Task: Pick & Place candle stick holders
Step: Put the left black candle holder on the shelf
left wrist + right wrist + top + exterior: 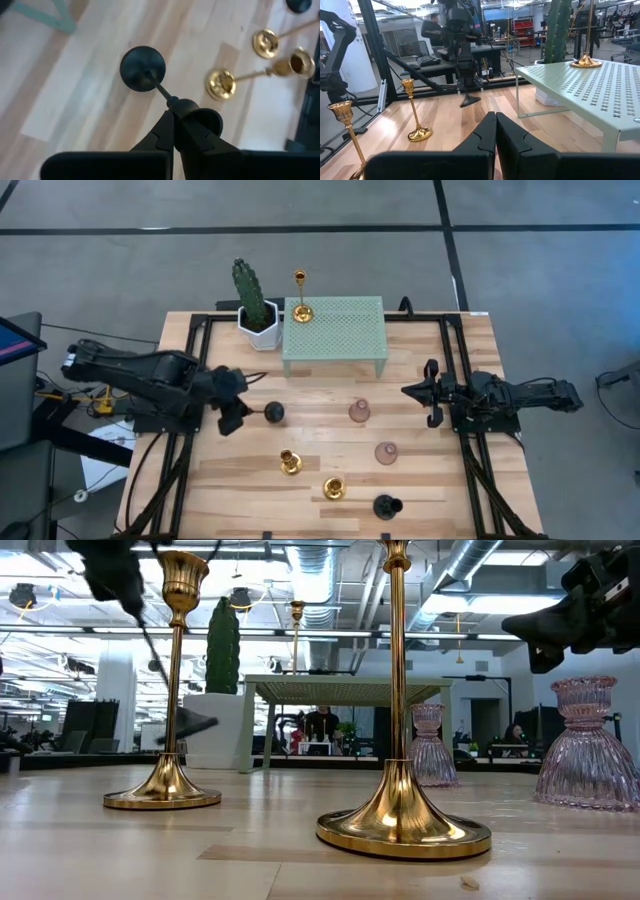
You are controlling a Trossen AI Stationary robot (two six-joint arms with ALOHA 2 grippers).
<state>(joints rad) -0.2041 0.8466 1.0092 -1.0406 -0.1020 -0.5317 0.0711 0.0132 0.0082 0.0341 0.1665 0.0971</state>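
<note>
Wooden desk (330,465) is carrying the holders while the left gripper (176,116), fingers closed on the tilted black candle stick holder (143,75), is risking slippage; the right gripper (495,131) is waiting closed.

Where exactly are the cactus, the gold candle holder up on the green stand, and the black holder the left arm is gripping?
cactus (249,287): high view, on its green body.
gold candle holder (301,311): high view, on its round base.
black holder (142,75): left wrist view, on its round base.
</note>
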